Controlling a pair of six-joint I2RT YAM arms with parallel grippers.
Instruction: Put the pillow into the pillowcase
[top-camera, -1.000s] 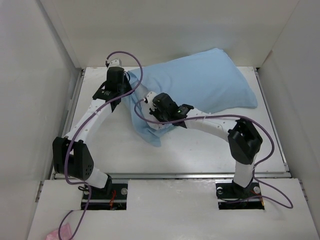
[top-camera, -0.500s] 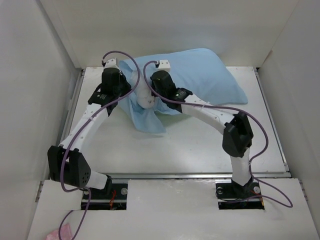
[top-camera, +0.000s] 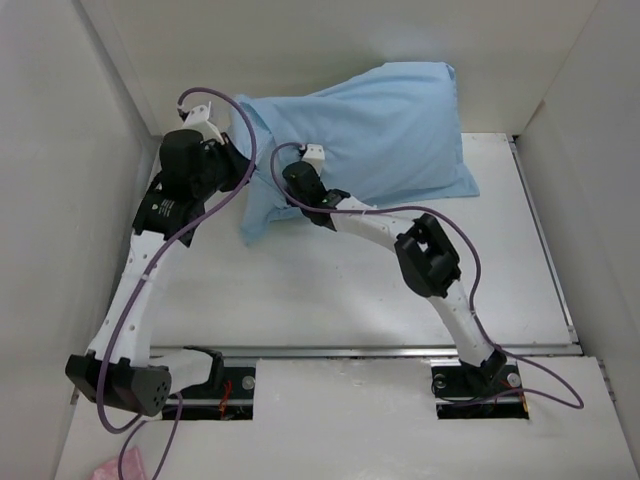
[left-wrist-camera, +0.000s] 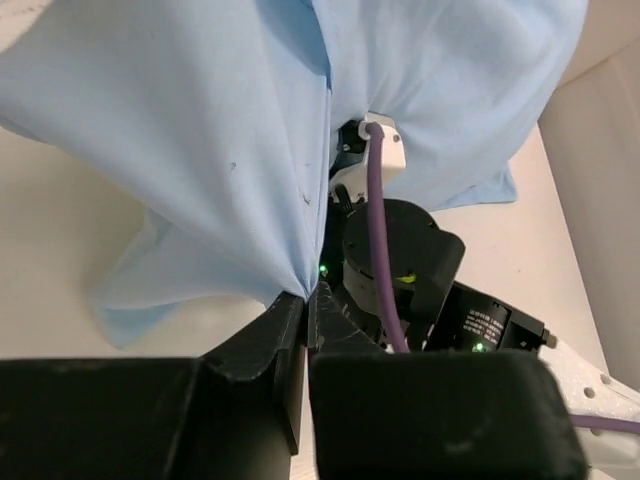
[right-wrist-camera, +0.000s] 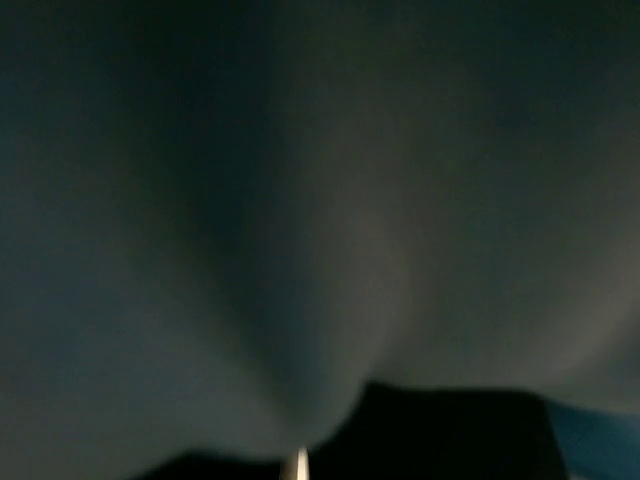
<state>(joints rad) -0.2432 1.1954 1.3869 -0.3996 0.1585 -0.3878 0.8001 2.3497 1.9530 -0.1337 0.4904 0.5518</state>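
Note:
The light-blue pillowcase (top-camera: 380, 130) bulges full and hangs lifted, its far end leaning on the back wall. The pillow is hidden; no white fabric shows. My left gripper (top-camera: 240, 165) is at the sack's left edge, and in the left wrist view its jaws (left-wrist-camera: 307, 297) are shut on a pinch of the blue pillowcase (left-wrist-camera: 200, 150). My right gripper (top-camera: 293, 175) sits against the sack's lower left part. The right wrist view is dark with cloth (right-wrist-camera: 300, 250) pressed close, drawn to a point at the right gripper (right-wrist-camera: 300, 460), which is shut.
White walls close in on the left, back and right of the white table (top-camera: 350, 300). Purple cables loop over both arms. The right arm's wrist (left-wrist-camera: 400, 250) is close beside my left fingers. A pink scrap (top-camera: 115, 467) lies off the table at the near left.
The left arm has swung up and the right arm back-left, lifting the pillowcase off the table so that it hangs from them. The right gripper has closed on the cloth.

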